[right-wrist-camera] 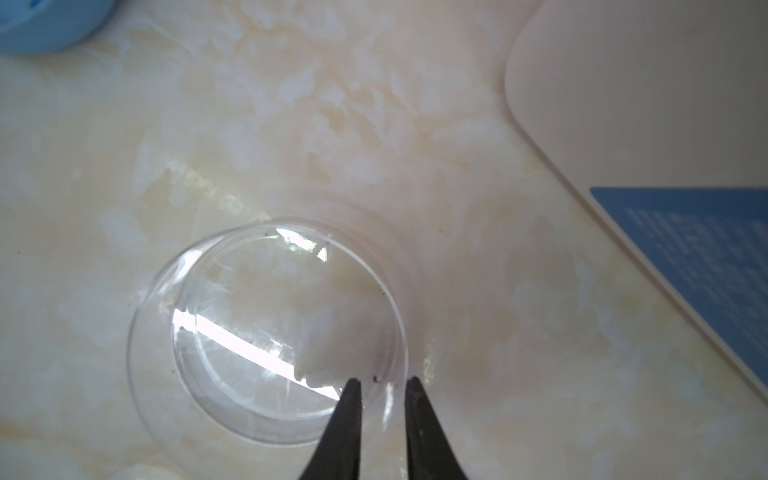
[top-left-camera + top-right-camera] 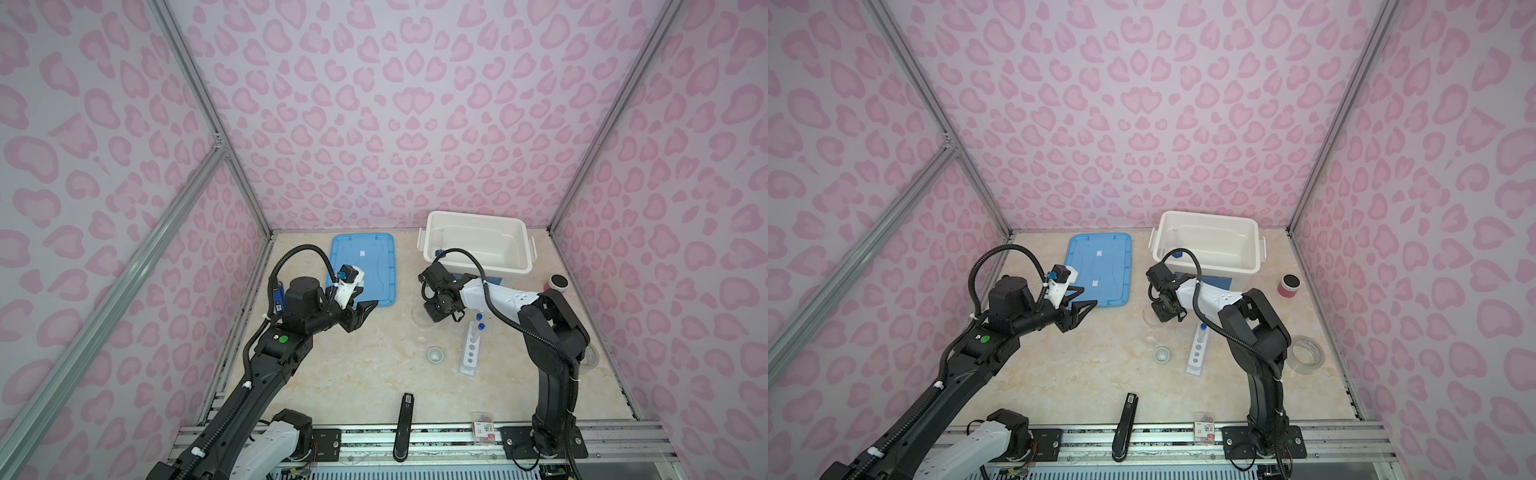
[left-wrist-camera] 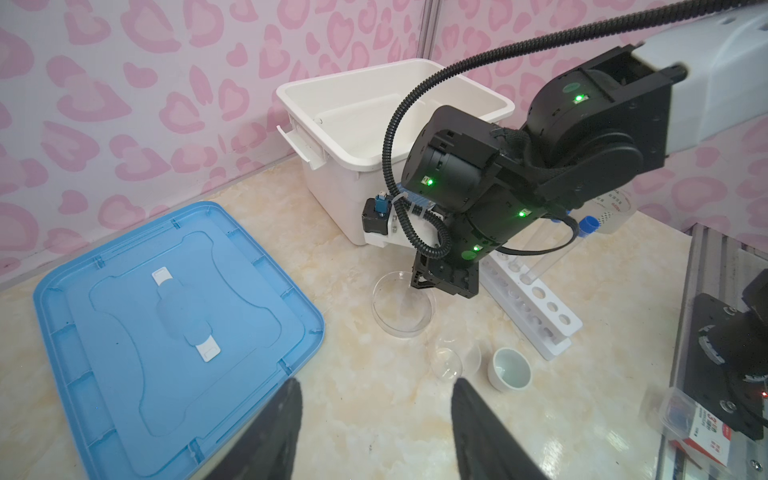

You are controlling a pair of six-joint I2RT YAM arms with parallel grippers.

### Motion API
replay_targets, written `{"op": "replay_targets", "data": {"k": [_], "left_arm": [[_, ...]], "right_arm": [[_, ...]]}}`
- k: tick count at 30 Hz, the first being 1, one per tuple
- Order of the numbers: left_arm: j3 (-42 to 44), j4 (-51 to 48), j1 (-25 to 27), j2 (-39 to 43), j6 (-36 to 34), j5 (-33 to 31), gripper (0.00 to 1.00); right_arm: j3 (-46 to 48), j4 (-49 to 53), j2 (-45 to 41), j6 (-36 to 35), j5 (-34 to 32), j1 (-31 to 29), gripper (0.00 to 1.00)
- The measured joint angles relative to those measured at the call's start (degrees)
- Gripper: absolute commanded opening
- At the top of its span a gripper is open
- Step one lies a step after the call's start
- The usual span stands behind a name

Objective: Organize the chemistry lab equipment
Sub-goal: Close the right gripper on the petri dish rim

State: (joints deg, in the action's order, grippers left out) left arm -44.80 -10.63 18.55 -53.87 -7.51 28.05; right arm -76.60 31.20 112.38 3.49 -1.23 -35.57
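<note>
Left gripper: jaws wide apart, empty, hovering at the six o'clock edge of the blue lid.
Clear glass dish: four o'clock of lid.
Right gripper: tips narrowly parted astride the dish wall; cannot tell whether they pinch it.
Tiny pale cup: five o'clock of dish.
White holed rack: four o'clock of dish, two blue-capped test tubes standing in it.

Clear dish, apparently flat, near rack
</note>
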Motion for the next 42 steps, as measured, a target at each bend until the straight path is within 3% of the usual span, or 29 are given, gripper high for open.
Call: {"op": "replay_targets", "data": {"k": [28, 42], "left_arm": [[0.0, 0.0, 0.0, 0.17, 0.0, 0.0, 0.59], [0.04, 0.0, 0.0, 0.85, 0.0, 0.02, 0.59]], "right_arm": [[-0.44, 0.13, 0.96, 1.44, -0.24, -0.7, 0.06], [-2.84, 3.65, -4.44, 1.42, -0.22, -0.79, 0.06]]}}
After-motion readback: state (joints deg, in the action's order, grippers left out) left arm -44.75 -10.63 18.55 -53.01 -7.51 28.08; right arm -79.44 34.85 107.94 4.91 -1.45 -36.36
